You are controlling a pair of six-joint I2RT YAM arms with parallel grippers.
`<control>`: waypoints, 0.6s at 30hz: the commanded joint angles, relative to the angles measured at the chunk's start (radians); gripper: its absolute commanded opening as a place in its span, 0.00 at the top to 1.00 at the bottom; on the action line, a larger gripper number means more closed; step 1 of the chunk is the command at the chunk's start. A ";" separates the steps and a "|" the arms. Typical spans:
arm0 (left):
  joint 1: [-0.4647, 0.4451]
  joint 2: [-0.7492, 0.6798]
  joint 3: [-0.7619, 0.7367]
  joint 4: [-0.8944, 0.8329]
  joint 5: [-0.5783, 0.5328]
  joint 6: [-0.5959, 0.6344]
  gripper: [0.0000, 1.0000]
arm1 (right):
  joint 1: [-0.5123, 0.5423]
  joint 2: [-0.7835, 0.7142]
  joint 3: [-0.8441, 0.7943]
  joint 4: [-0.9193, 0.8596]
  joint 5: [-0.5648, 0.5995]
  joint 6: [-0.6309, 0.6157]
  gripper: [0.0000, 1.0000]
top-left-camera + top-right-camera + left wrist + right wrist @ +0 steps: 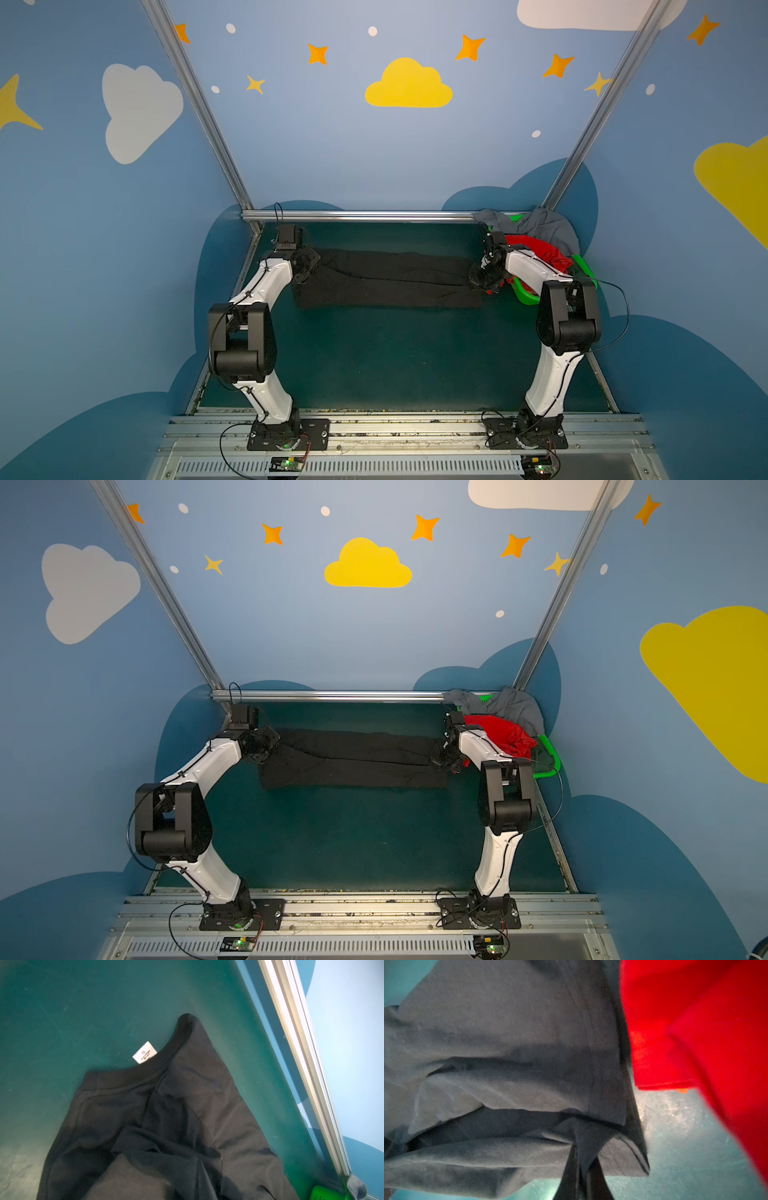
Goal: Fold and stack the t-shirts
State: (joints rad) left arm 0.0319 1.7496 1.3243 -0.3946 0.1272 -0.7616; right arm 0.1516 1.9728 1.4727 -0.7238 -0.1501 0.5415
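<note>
Black t-shirt (386, 278) (353, 758) lies across the far half of the surface (395, 357), pulled out sideways into a long low band btwn the two arms; near edge fairly straight, a few long creases running lengthwise. Collar end is at the left: left wrist view shows the black t-shirt (166, 1126) w/ its ribbed neck opening flat on the green and the white neck label (144, 1052) flipped outward, cloth bunching up toward the camera.

Left gripper (305, 266) (259, 746) sits right at that left end; jaws themselves out of its wrist view, but they're pressed together and the cloth rises into them, so pinching the shirt. Right gripper (482, 278) (442, 758) is at the opp. end; wrist view shows the black t-shirt (529, 1064), greyish there & blurred, drawn to a point btwn the closed jaws, hem edge hanging beside.

Red t-shirt (540, 249) (503, 733) (706, 1022) is heaped in the bright green basket (525, 297) (550, 766) at the far right corner, just beside the right gripper. Grey t-shirt (544, 226) (515, 704) sits behind the red one, draped over the basket's far rim & touching the metal rail (357, 216).
</note>
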 commanded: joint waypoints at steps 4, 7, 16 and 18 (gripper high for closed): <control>0.005 0.092 0.097 -0.014 -0.014 0.037 0.97 | -0.007 0.034 0.036 -0.034 0.010 -0.005 1.00; 0.006 0.158 0.177 -0.026 0.008 0.064 0.97 | -0.007 0.041 0.041 -0.036 0.002 -0.008 1.00; -0.020 0.188 0.306 -0.089 -0.113 0.203 0.06 | -0.005 -0.025 0.012 -0.042 0.001 -0.023 0.24; -0.037 0.135 0.267 -0.083 -0.168 0.228 0.03 | -0.003 -0.050 -0.002 -0.040 0.008 -0.030 0.18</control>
State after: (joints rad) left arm 0.0181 1.9732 1.6131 -0.4534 0.0547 -0.6033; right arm 0.1493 1.9919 1.4857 -0.7391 -0.1558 0.5255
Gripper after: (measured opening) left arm 0.962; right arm 0.804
